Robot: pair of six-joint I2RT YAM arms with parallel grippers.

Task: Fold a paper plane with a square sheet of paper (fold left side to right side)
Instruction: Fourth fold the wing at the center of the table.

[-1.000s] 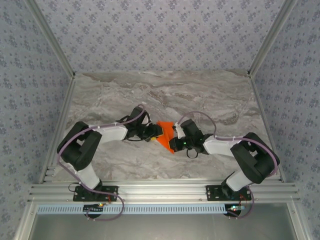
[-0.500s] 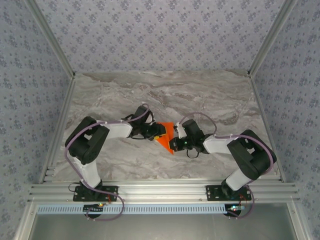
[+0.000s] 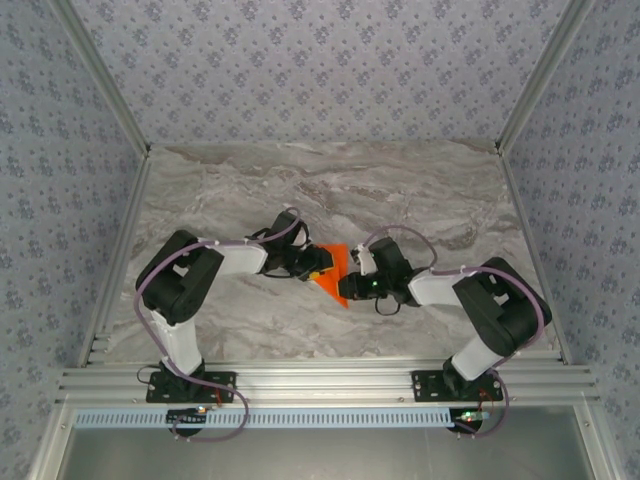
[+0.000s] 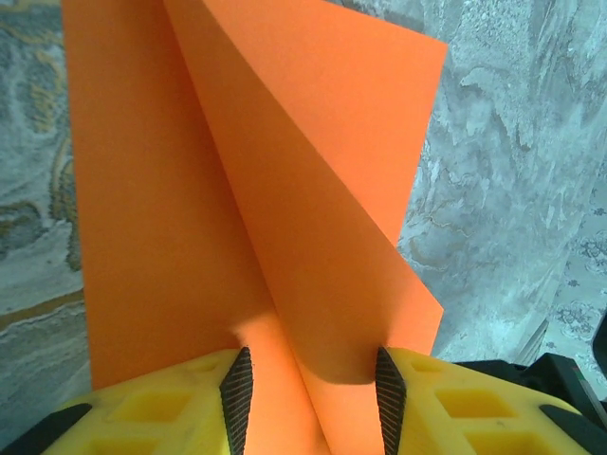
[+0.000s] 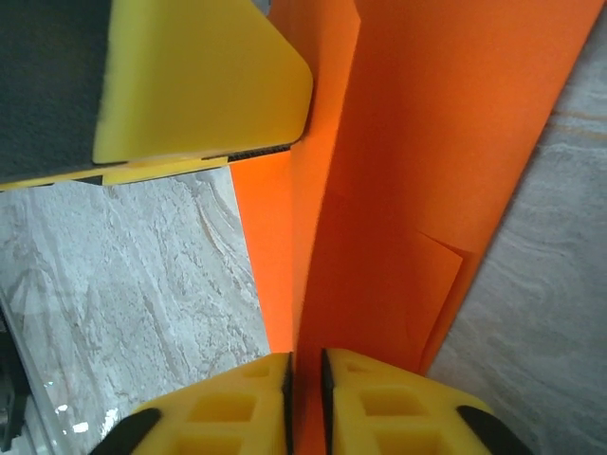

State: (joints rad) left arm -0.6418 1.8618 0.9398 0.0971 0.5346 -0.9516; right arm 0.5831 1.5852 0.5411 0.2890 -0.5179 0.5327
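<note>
The bright orange sheet of paper [image 3: 337, 272] lies on the marble table, folded into a pointed wedge with its tip toward the near edge. My left gripper [image 3: 320, 263] is at its left side. In the left wrist view its jaws [image 4: 311, 398] stand open, astride a raised flap of the paper [image 4: 285, 190]. My right gripper [image 3: 352, 287] is at the paper's right side. In the right wrist view its jaws [image 5: 305, 389] are only a narrow gap apart, with an upright layer of the paper [image 5: 427, 142] in that gap. A left finger [image 5: 199, 85] shows beyond.
The grey marble table [image 3: 250, 190] stretches behind and to both sides of the paper. Patterned walls and metal posts close it in, and an aluminium rail [image 3: 320, 382] runs along the near edge. Both forearms lie low, meeting at the middle.
The left arm's elbow has swung right and up, and the right arm's elbow has tucked in. The paper and both grippers have barely shifted on the table.
</note>
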